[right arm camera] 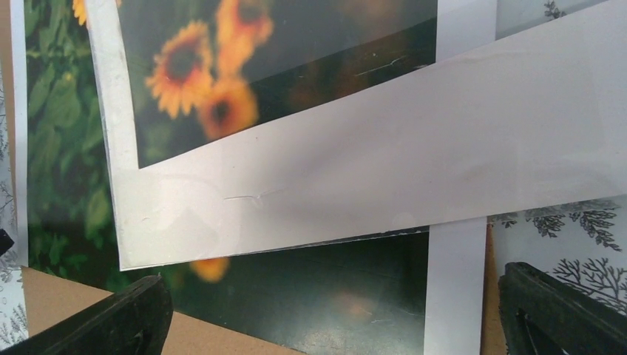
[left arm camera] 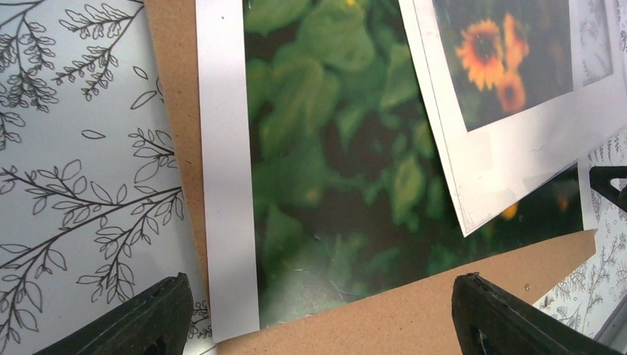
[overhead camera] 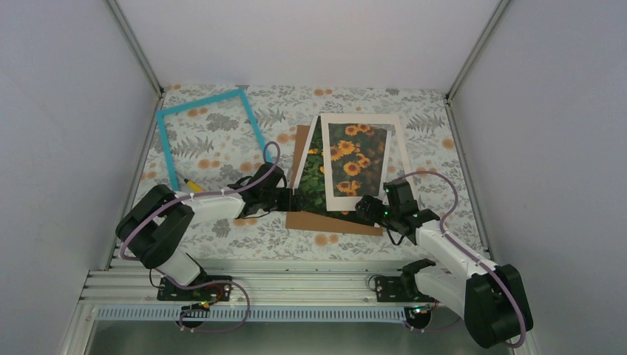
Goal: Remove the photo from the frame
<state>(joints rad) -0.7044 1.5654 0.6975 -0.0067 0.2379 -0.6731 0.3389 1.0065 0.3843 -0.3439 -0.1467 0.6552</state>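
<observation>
- While both tools stand released and hold nothing, the top view shows me the frame (overhead camera: 203, 101) lying bare at the far left of the surface (overhead camera: 244, 238). The photo (overhead camera: 314, 171) lies well apart from it to the right, on the brown backing board (overhead camera: 333, 222) and partly under the cream mat (overhead camera: 364, 120). The left tool (overhead camera: 290, 200) sits at the photo's near left corner and the right tool (overhead camera: 367, 208) at the mat's near edge. I judge the photo already out of the frame. My worry is that either tool nudges this loose stack and skews it.
- From the left wrist, the left tool (left arm camera: 319, 303) hangs spread over the photo (left arm camera: 333, 170), with the backing board (left arm camera: 414, 310) just below its near edge and the mat (left arm camera: 517, 148) overlapping at upper right. The print lies dead flat with no lifted edge. I think a pinch here could catch the board too, buckle the sheet, or scuff its face.
- From the right wrist, the right tool (right arm camera: 333, 303) gapes over the mat (right arm camera: 370, 170), which covers much of the photo (right arm camera: 333, 281) and shows a small crease. Closing here could take the mat instead of the print, or drag both. The photo itself looks glossy, with orange-yellow sunflowers on dark green leaves and a thin pale edge.
</observation>
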